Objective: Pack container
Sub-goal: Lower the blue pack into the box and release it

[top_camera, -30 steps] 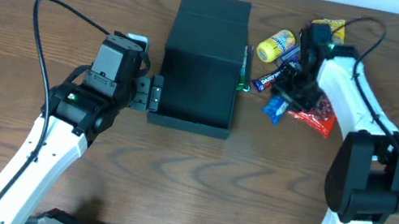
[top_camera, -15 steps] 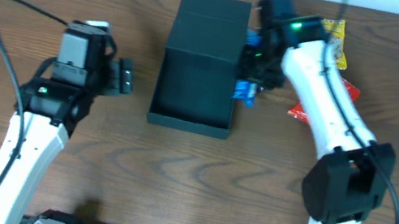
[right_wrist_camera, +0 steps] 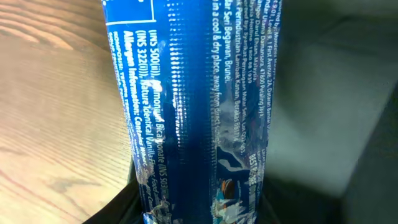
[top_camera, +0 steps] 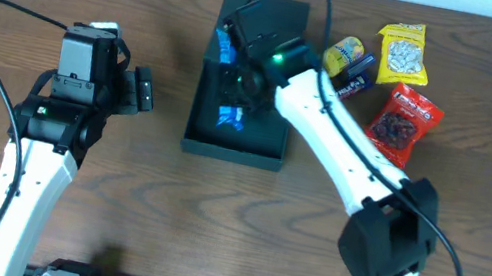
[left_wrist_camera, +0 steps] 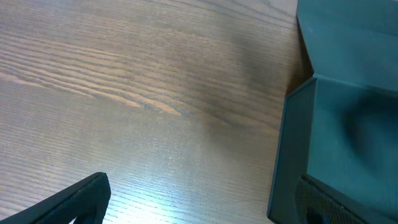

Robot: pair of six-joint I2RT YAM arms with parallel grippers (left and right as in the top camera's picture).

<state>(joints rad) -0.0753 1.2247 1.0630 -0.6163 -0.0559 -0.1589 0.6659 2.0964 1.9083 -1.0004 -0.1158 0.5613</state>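
The container (top_camera: 260, 146), a dark box with its flap lid (top_camera: 266, 12) laid back, sits at the table's middle. My right gripper (top_camera: 239, 88) hangs over its open interior, shut on a blue snack packet (top_camera: 230, 116). In the right wrist view the blue snack packet (right_wrist_camera: 199, 112) fills the frame between the dark fingers (right_wrist_camera: 115, 208), with the box's dark inside behind it. My left gripper (top_camera: 143, 89) stands open to the left of the box, apart from it. Its view shows bare wood between the fingertips (left_wrist_camera: 78, 199) and the container wall (left_wrist_camera: 292, 149) at right.
Right of the box lie a yellow round packet (top_camera: 345, 54), a dark bar (top_camera: 356, 76), a yellow bag (top_camera: 401, 52) and a red bag (top_camera: 404, 123). The right arm's links stretch from the front edge across to the box.
The right arm has swung left from the snack pile to over the box's interior, carrying the blue packet. The left gripper has drawn back leftward from the box wall.
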